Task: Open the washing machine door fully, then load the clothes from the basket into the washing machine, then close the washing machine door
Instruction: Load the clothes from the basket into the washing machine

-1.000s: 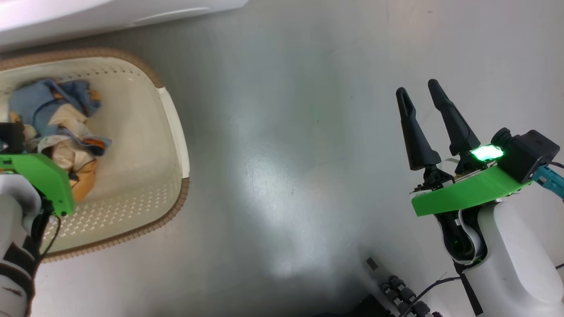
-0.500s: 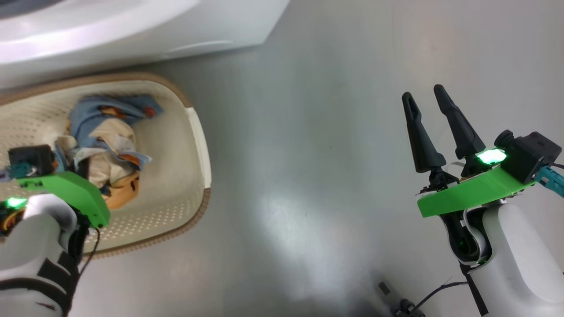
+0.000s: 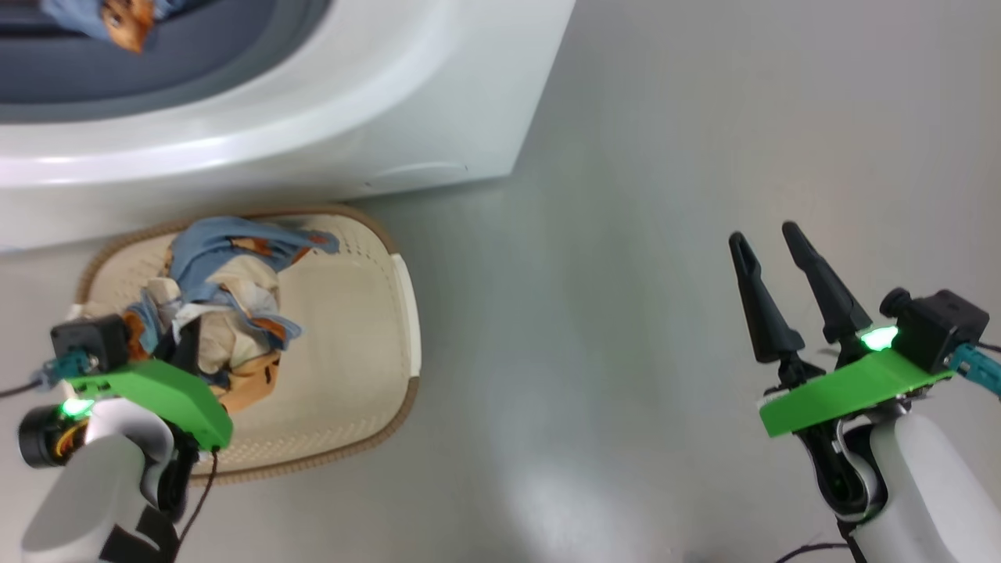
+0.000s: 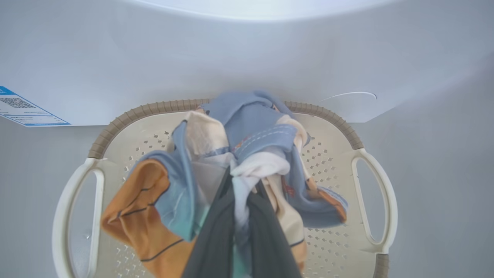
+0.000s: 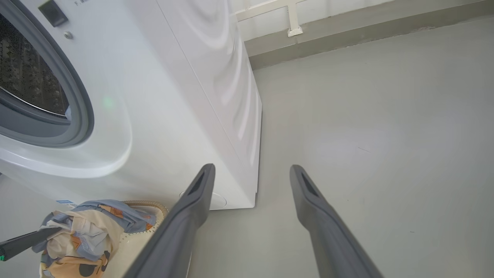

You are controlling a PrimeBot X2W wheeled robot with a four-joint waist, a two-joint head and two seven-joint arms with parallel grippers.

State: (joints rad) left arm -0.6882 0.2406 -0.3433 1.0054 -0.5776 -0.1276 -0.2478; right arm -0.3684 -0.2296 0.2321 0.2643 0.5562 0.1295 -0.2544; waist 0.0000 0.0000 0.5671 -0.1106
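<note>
Shifted since a second ago: our head view, which now takes in the washing machine [image 3: 391, 102] and its grey gasket [image 3: 195, 55] along the top. The clothes [image 3: 227, 289], then lying low in the basket [image 3: 407, 313], now stand up out of it as a bundle.

Item 1, left hand [image 4: 243, 181]. We have it closed tight on the clothes. In the left wrist view its two dark fingers [image 4: 216, 239] pinch a fold of white and blue fabric between them, and orange, tan and blue parts hang to either side.

Item 2, right hand [image 3: 762, 234]. We hold it wide open and it grips nothing. It hangs over the bare grey floor [image 3: 626, 234], well apart from the basket.

Item 3, clothes. The bundle hangs over the middle of the basket, its top above the brown rim. One blue and orange garment [image 3: 125, 16] already lies inside the gasket opening.

Item 4, basket. It stands on the floor just in front of the washing machine, below the round cover [image 4: 351, 96] and a blue label [image 4: 23, 110].

Item 5, washing machine. Its mouth is open to the right wrist view, with the steel drum [image 5: 23, 77] in sight.
</note>
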